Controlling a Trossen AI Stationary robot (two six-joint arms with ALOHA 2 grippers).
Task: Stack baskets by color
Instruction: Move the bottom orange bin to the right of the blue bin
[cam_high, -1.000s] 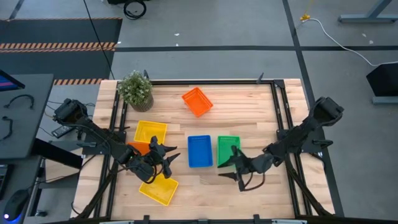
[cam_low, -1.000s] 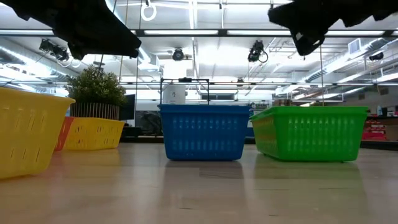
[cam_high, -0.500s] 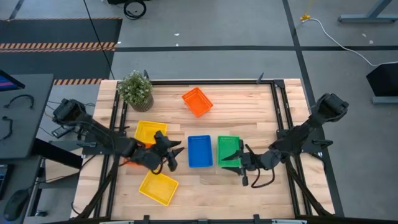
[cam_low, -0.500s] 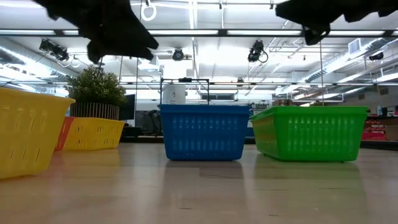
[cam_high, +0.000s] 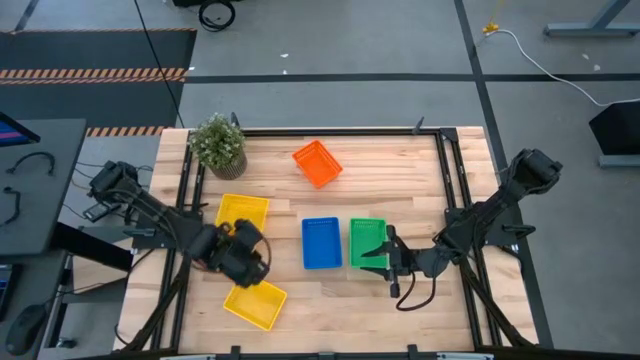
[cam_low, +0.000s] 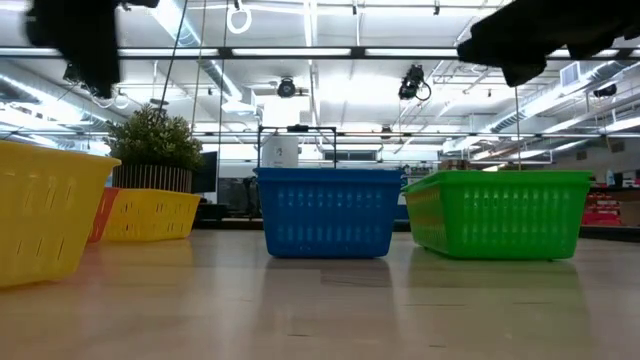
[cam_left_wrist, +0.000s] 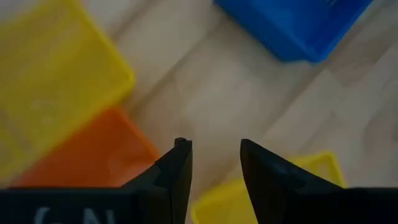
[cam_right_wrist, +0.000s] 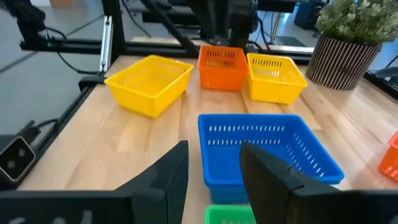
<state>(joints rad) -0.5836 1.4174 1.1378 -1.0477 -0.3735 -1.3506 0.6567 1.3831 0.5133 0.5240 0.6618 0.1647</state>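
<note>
The blue basket (cam_high: 321, 243) and the green basket (cam_high: 367, 242) sat side by side at the middle of the table (cam_high: 400, 190), nearer its front edge, just apart from one another. An orange basket (cam_high: 317, 163) lay tilted toward the rear edge, near the centre. One yellow basket (cam_high: 243, 211) stood on the left half of the table, and a second yellow basket (cam_high: 255, 303) lay askew close to the front edge. A second orange basket (cam_right_wrist: 221, 67) stood between the two yellow ones, touching or just beside the rear yellow one.

The left gripper (cam_left_wrist: 214, 149) hung above the bare wood between the yellow baskets and that orange basket, fingers parted and holding nothing. The right gripper (cam_right_wrist: 214, 155) was positioned over the near edge of the green basket, fingers likewise apart and empty.

A potted plant (cam_high: 219, 145) occupied the rear left corner of the table.
</note>
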